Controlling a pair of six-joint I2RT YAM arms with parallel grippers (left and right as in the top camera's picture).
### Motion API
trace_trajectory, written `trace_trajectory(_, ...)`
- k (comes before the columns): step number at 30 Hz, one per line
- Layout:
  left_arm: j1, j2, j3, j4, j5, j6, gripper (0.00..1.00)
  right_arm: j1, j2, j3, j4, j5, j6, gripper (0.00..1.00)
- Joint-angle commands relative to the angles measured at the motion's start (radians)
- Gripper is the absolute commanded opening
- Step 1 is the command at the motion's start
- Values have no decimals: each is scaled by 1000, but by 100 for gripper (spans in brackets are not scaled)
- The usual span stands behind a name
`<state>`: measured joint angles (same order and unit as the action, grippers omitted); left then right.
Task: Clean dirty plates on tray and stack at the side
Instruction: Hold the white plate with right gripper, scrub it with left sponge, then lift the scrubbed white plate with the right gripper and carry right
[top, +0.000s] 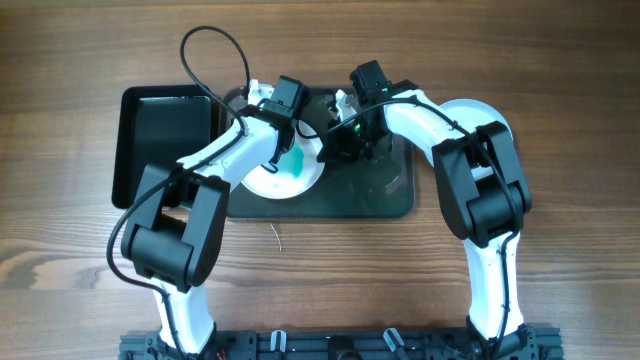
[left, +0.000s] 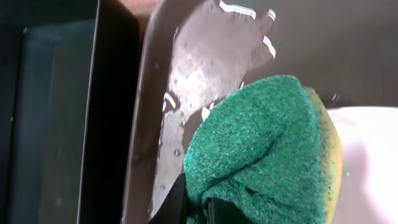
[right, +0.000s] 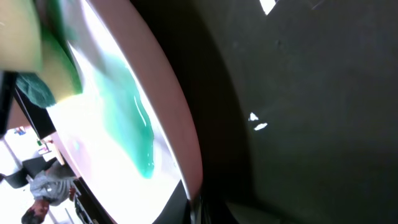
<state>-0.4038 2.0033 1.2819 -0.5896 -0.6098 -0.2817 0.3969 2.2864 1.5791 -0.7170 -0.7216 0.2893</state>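
A white plate (top: 262, 180) with a teal-green smear (top: 297, 163) lies at the left end of the dark tray (top: 385, 195). My left gripper (top: 285, 140) is shut on a green and yellow sponge (left: 261, 149), which sits over the plate's (left: 373, 162) far edge. My right gripper (top: 343, 140) is shut on the plate's right rim (right: 189, 155). In the right wrist view the smear (right: 127, 124) spreads across the tilted plate, with the sponge (right: 37, 56) at the upper left. Another pale plate (top: 483, 112) rests on the table right of the tray, partly under my right arm.
A deeper black tub (top: 160, 140) stands against the tray's left side. The tray floor (left: 205, 62) is wet with drops. A black cable (top: 215, 45) loops over the table behind the tub. A thin scrap (top: 277, 238) lies on the wood in front of the tray.
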Motion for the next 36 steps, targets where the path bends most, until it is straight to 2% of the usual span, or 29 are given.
trace_trajectory(1, 0, 18, -8, -85, 120, -57, 4, -10, 79, -43, -27, 126, -24, 4)
trace_trajectory(2, -1, 18, -8, -110, 217, -89, 4, -10, 79, -43, -27, 126, -24, 4)
trace_trajectory(3, 1, 18, -8, -142, 430, -124, 4, -10, 79, -43, -28, 126, -25, 4)
trace_trajectory(4, 5, 18, -8, -149, 546, -123, 4, -10, 79, -43, -28, 126, -24, 4)
trace_trajectory(7, 16, 18, -8, -135, 752, -124, 4, -10, 79, -43, -27, 126, -24, 4)
trace_trajectory(9, 28, 18, -8, -115, 826, -124, 4, -10, 79, -43, -29, 126, -24, 4)
trace_trajectory(14, 79, -10, 3, -120, 853, -123, 4, -10, 67, -43, -48, 136, -24, 4)
trace_trajectory(22, 198, -165, 80, -220, 853, -119, 4, -8, -32, -43, -91, 304, 0, 4)
trace_trajectory(27, 236, -229, 80, -219, 852, -118, 4, -7, -138, -43, -140, 441, 2, 4)
trace_trajectory(36, 243, -232, 80, -204, 822, -119, 4, 25, -305, -43, -220, 764, 38, 4)
